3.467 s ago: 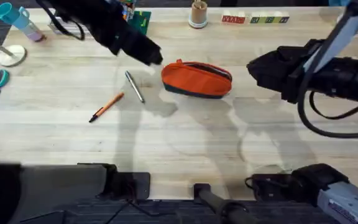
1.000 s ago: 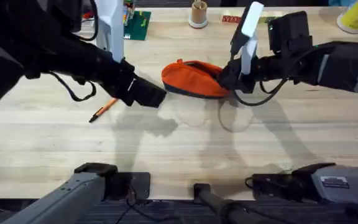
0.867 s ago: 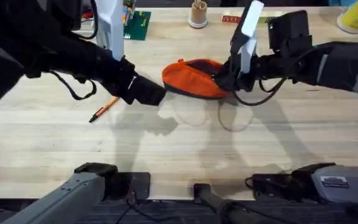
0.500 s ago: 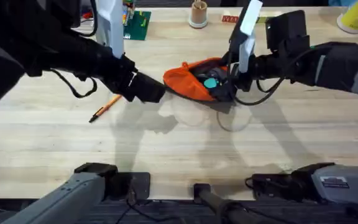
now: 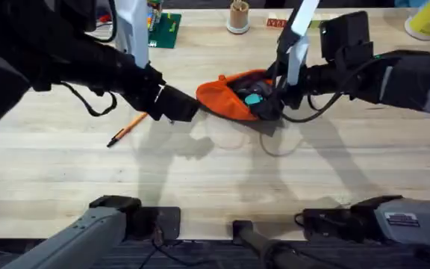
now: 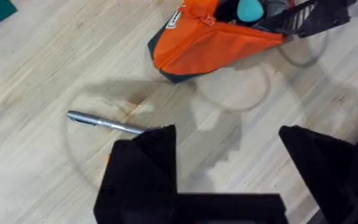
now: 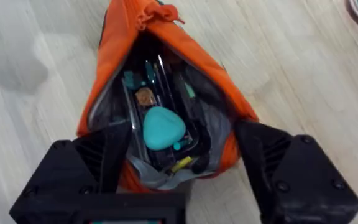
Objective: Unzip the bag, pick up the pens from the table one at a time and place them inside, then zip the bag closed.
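**The orange bag is lying open on the table**

The bag [image 5: 237, 96] is sitting on the table [image 5: 215, 172], and everything else is placed from it. Its zipper is open and its mouth is gaping wide. Inside the bag, a teal lump [image 7: 161, 127] is lying among some thin dark sticks.

The right gripper [image 5: 273, 97] is reaching into the bag's open end. Its two fingers are spread wide. One finger [image 7: 107, 158] is pressing on one side of the mouth and the other is pressing on the other side, so they are straddling the opening. They are not pinching the cloth.

The left gripper [image 5: 181, 110] is hanging just beside the bag's other end, not touching it. Its fingers are wide apart and are holding nothing.

The grey pen [image 6: 104, 123] is lying on the wood near the bag, with one end hidden under a left finger. The orange pen [image 5: 128, 128] is lying a bit farther from the bag, past the left gripper.

A green brick plate [image 5: 169, 28] is sitting well apart from the bag, near the table's far edge.
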`<act>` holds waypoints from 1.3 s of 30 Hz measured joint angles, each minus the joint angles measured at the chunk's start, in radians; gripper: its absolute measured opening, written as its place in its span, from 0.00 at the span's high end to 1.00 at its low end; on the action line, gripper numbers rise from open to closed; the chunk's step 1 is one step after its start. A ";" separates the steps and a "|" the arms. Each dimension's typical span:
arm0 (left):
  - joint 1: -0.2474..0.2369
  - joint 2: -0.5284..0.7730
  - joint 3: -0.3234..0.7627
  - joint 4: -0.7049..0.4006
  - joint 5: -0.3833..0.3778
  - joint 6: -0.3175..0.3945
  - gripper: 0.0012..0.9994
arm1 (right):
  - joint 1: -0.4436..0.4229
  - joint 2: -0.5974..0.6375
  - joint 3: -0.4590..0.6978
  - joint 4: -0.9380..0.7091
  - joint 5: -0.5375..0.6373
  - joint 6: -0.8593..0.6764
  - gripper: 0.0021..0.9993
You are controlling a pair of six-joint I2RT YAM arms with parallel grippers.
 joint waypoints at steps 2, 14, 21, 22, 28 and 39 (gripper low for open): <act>0.000 0.000 0.000 0.000 0.000 0.000 0.00 | 0.000 -0.021 0.000 -0.002 0.001 0.028 0.00; 0.000 0.000 0.000 0.000 -0.002 0.000 0.00 | 0.000 -0.245 0.000 -0.024 0.010 0.126 0.00; 0.000 0.000 0.000 0.000 -0.003 0.000 0.00 | 0.000 -0.380 0.000 -0.106 0.012 0.166 0.00; 0.000 0.000 0.000 0.000 -0.003 0.000 0.00 | 0.000 -0.399 0.000 -0.123 0.012 0.169 0.00; 0.000 0.000 0.000 -0.001 -0.003 0.000 0.00 | 0.000 -0.500 0.000 -0.225 0.013 0.181 0.00; 0.000 0.000 0.000 -0.002 -0.003 -0.058 0.00 | 0.000 -0.637 0.000 -0.379 0.015 0.328 0.00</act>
